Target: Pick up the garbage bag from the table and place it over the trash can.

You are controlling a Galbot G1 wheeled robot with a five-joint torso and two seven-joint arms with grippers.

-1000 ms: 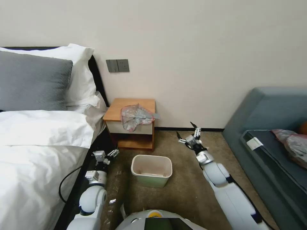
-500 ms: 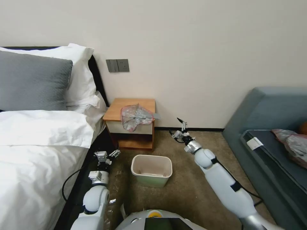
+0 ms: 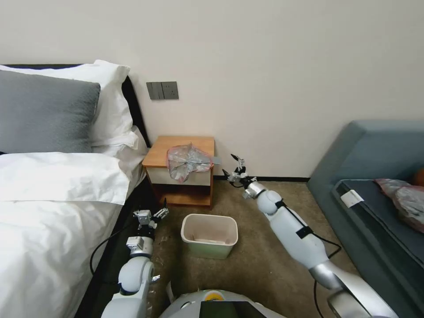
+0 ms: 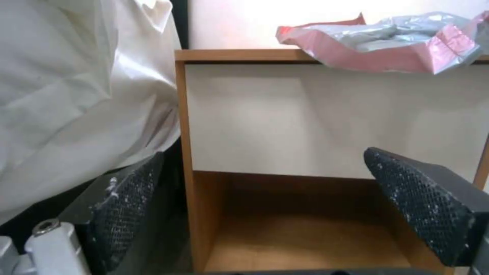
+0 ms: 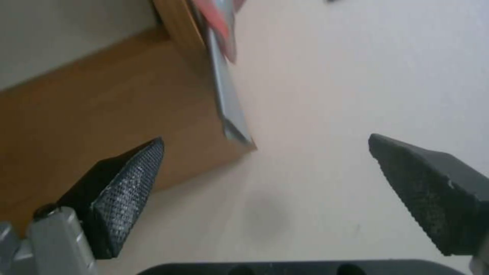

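The garbage bag (image 3: 187, 161) lies crumpled on the table (image 3: 176, 148), silvery-grey with a pink rim, and droops over the white drawer front. On the carpet in front of the table stands the trash can (image 3: 209, 235), with nothing in it. My right gripper (image 3: 229, 165) is open, just right of the table's top edge and near a grey corner of the bag. In the right wrist view that bag corner (image 5: 227, 95) hangs past the wooden table side (image 5: 102, 107), ahead of the open right gripper (image 5: 266, 139). My left gripper (image 3: 160, 210) is open and low, left of the can. It faces the drawer front (image 4: 305, 114) below the bag (image 4: 382, 46).
A bed with white bedding (image 3: 53, 198) fills the left, close to my left arm. A grey sofa (image 3: 375, 176) on the right carries another plastic bag (image 3: 406, 198). Open carpet (image 3: 265, 256) lies between the can and the sofa. The wall is right behind the table.
My right arm has stretched forward and to the left, bringing its open gripper from mid-carpet up beside the table's right edge. The left gripper has crept slightly to the right.
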